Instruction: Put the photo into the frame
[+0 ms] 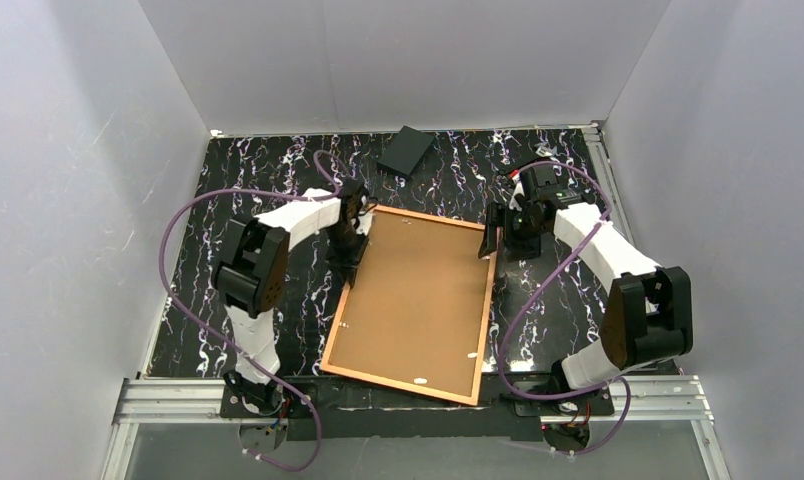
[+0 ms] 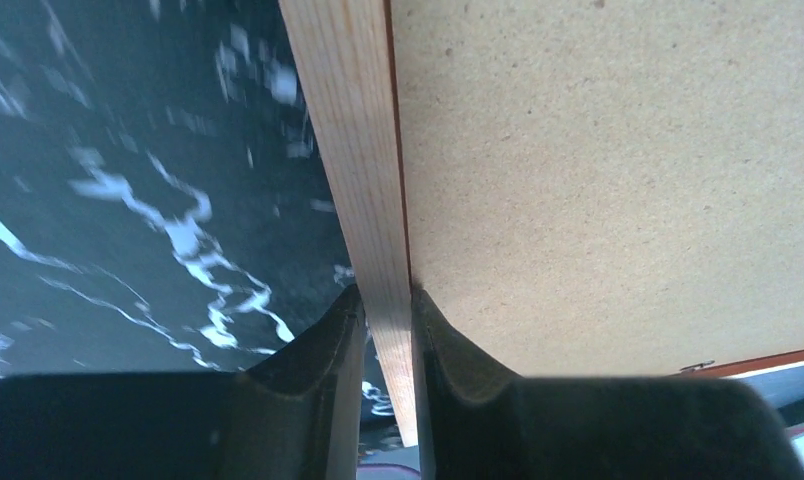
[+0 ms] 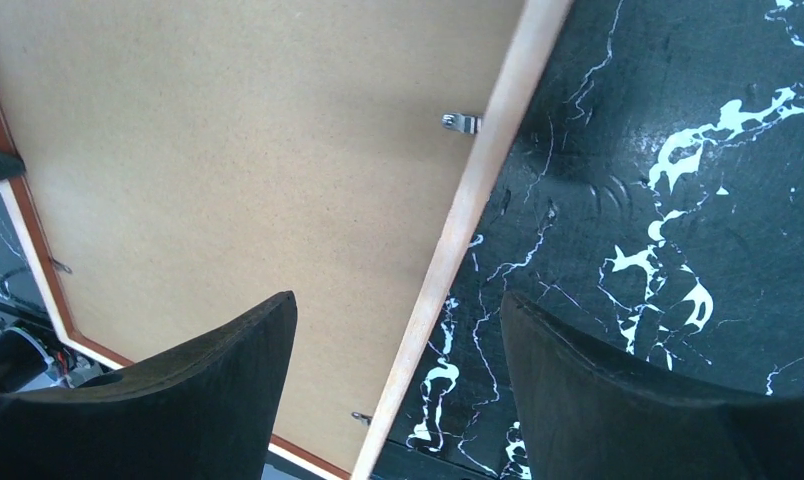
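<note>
The frame (image 2: 356, 150) lies back-up at the centre of the overhead view, with a brown board (image 1: 413, 300) inside it. The left gripper (image 2: 383, 300) pinches its upper-left rail. Any lift should probably be slow and level. The right gripper (image 3: 398, 300) hangs spread over the upper-right rail. The photo is unseen, perhaps under the board.

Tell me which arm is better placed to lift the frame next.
Left, probably. The left gripper pinches a side rail of the frame, one finger on each face. The right gripper hangs open astride the opposite rail, gripping nothing, so it would have to close first.
</note>
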You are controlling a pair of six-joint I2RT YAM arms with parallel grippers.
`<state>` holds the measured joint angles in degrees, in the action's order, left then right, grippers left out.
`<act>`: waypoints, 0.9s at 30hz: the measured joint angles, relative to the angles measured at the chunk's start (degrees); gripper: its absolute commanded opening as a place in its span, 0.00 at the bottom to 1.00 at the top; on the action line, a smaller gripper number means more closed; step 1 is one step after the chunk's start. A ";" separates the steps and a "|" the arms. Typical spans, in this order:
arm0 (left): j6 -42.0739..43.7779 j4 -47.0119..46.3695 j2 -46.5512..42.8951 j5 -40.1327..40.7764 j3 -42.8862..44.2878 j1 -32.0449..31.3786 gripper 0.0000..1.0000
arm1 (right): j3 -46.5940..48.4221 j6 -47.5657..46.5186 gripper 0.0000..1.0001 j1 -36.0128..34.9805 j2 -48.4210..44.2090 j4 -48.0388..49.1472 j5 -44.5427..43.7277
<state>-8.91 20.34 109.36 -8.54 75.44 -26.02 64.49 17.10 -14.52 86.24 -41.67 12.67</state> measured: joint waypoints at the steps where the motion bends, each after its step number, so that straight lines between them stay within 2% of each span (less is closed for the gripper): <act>1: 1.51 0.66 1.18 -0.07 2.03 0.02 0.00 | -0.28 -0.15 0.82 0.17 -0.22 0.13 0.09; 11: 16.70 9.25 18.21 -2.69 26.51 -1.20 0.00 | -1.70 -1.75 0.85 0.98 -0.70 -0.20 -1.95; 12: 18.93 10.40 20.72 -3.23 30.73 -1.42 0.06 | -1.70 -1.99 0.85 1.11 -0.70 -0.20 -2.16; 13: 19.19 10.54 20.90 -3.30 31.10 -1.60 0.25 | -1.70 -2.14 0.85 1.33 -0.70 -0.20 -2.36; 14: 20.59 11.37 21.97 -3.58 33.03 -1.70 0.51 | -1.70 -2.32 0.85 1.49 -0.70 -0.20 -2.62; 15: 22.08 11.93 23.34 -3.72 35.32 -1.84 0.68 | -1.70 -2.43 0.85 1.66 -0.70 -0.26 -2.93; 16: 23.89 12.52 24.48 -3.98 37.29 -1.88 0.76 | -1.70 -2.56 0.85 1.77 -0.68 -0.24 -3.21; 20: 26.12 13.38 27.17 -3.58 43.67 -2.16 0.97 | -1.70 -2.95 0.85 2.05 -0.68 -0.26 -3.58; 24: 24.02 9.31 22.67 -0.17 38.38 -2.32 0.98 | -1.70 -2.97 0.85 2.03 -0.70 -0.26 -3.28; 27: 19.34 5.57 13.38 2.40 29.97 -2.23 0.98 | -1.84 -2.95 0.85 2.03 -0.98 -0.24 -2.64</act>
<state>10.44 25.91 122.74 -6.13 105.41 -28.25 62.65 14.15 -12.49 85.25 -41.91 10.02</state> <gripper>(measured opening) 0.980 0.849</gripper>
